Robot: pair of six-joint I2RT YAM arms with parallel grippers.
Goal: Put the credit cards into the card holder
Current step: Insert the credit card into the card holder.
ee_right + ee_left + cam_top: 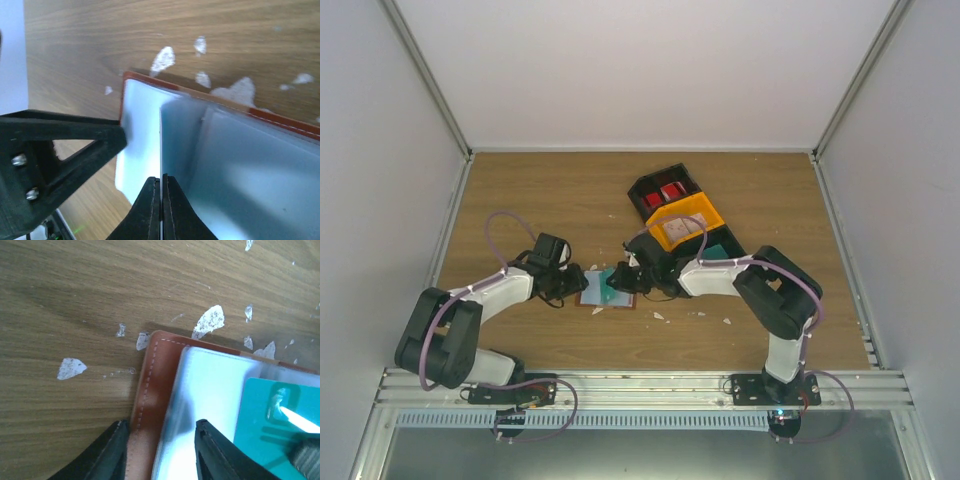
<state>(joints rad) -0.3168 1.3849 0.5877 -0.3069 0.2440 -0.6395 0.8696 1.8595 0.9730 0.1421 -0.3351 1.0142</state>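
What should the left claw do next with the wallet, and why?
Probably close the left claw on the wallet's brown edge to steady it. Its fingers straddle that edge but stand apart. The teal card is held tilted up over the wallet, not yet tucked in, and the right claw is shut at a thin pale edge there.
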